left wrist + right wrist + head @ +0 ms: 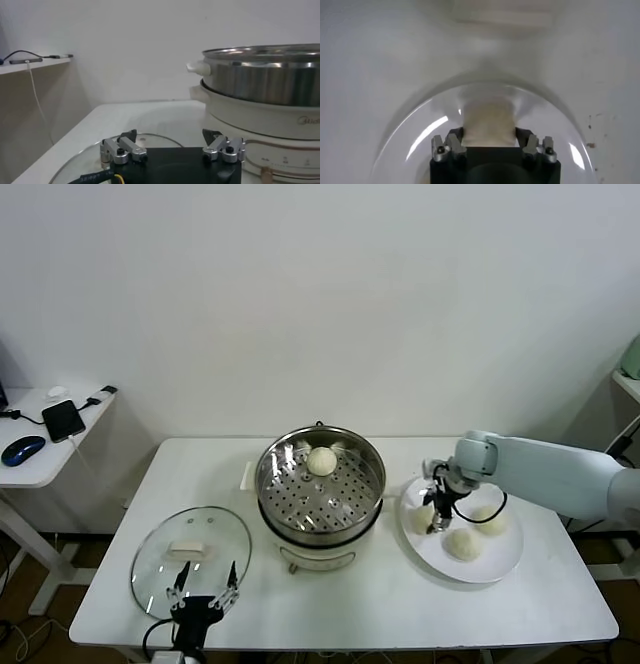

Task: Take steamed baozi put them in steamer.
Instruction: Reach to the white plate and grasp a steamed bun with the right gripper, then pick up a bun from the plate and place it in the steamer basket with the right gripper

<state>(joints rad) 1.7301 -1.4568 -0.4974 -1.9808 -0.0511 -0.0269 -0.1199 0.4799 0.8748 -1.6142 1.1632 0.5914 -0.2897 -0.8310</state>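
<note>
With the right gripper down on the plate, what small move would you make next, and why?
Probably lift straight up: the right gripper has its fingers against both sides of a baozi on the plate, and the steamer holds only one bun.

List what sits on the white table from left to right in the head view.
Glass lid with the left gripper at its near edge → steamer holding one baozi → white plate of baozi, right gripper on one.
</note>
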